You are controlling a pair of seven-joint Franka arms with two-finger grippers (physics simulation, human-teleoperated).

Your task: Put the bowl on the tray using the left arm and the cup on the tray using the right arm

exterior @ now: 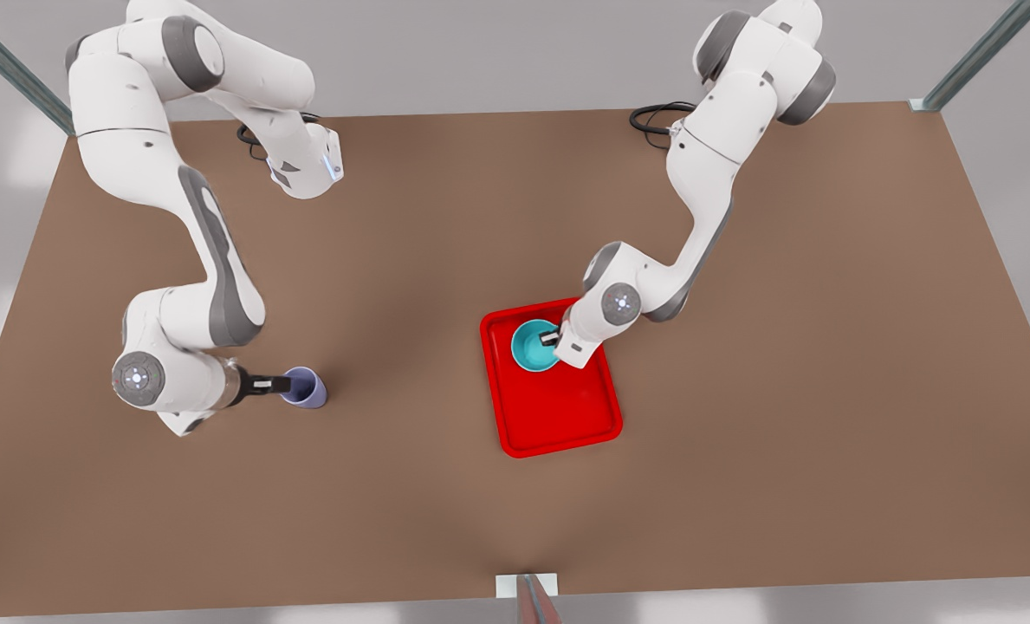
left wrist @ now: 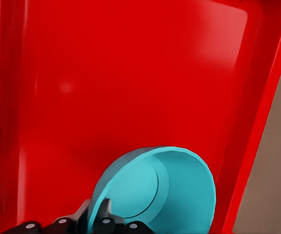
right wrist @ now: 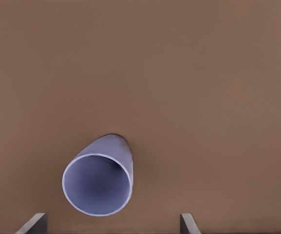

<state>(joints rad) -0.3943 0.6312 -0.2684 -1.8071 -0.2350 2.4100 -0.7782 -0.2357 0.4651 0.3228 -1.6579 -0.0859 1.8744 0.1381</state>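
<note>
The teal bowl (exterior: 532,351) sits over the far part of the red tray (exterior: 558,407), near the table's middle. My left gripper (exterior: 552,336) is the one on the front view's right, and it is shut on the bowl's rim. In the left wrist view its black fingers (left wrist: 89,214) pinch the wall of the bowl (left wrist: 179,190) over the tray (left wrist: 106,87); whether the bowl rests on the tray floor I cannot tell. The lavender cup (exterior: 307,392) stands upright on the table at the front view's left. My right gripper (exterior: 274,383) is right beside it, open, and the cup (right wrist: 99,183) sits ahead of its spread fingertips (right wrist: 33,223).
The brown table (exterior: 740,433) is bare between cup and tray. Metal frame posts (exterior: 527,602) stand at the table's edges. Black cables (exterior: 653,117) lie by the arm bases at the far edge.
</note>
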